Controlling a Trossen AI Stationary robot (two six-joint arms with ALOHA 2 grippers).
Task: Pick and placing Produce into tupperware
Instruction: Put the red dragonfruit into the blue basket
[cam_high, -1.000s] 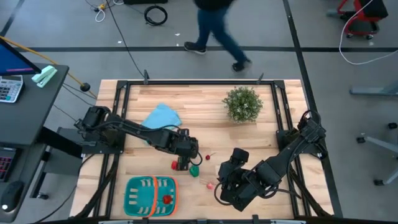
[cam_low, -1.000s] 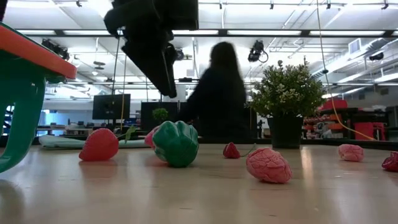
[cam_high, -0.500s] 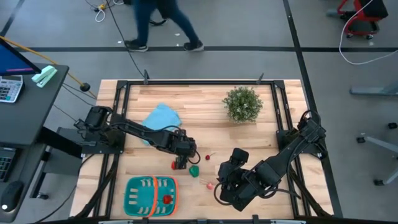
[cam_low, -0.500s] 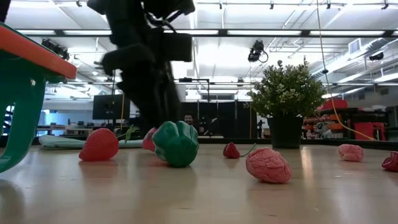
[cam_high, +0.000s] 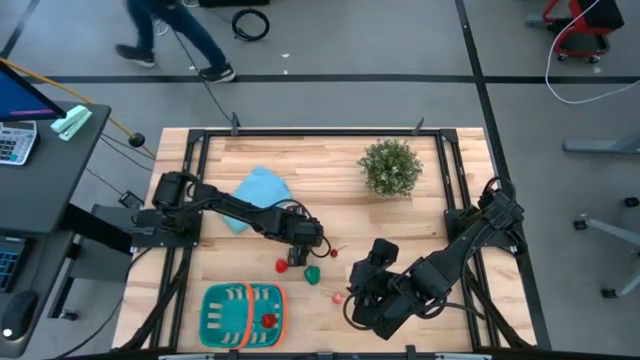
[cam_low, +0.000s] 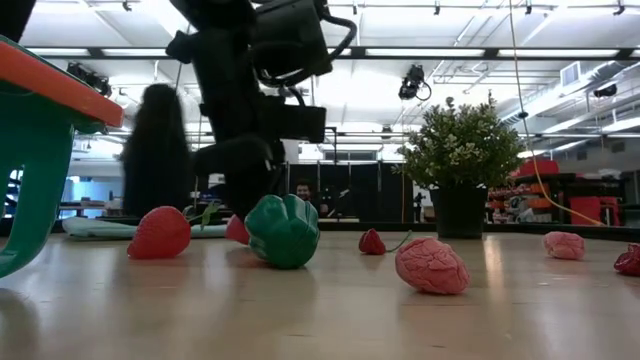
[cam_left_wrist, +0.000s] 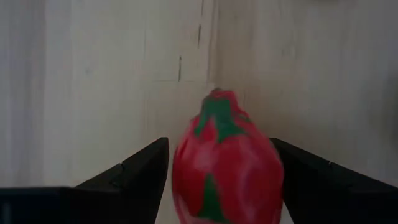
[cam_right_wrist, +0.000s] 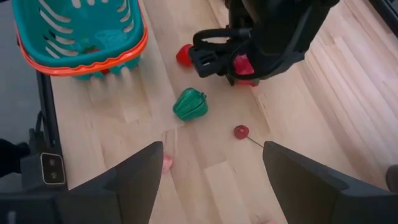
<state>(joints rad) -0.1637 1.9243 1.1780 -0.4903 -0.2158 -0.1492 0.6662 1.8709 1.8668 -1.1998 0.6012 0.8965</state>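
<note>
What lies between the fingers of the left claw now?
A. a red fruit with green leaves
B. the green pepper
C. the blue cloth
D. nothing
A: in the left wrist view, the red fruit with green leaves sits between the open left claw fingers.

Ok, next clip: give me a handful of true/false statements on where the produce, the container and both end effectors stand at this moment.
1. The left end effector has its fingers open on either side of a red toy fruit with green leaves. True.
2. The green toy pepper lies inside the teal slotted plastic container with the orange band. False: it lies on the wooden table, beside the container.
3. At least one red piece already lies in the container. True.
4. The right end effector is shut on a pink piece. False: it is open and holds nothing.
5. The bushy green potted plant has tipped over. False: it stands upright.
</note>
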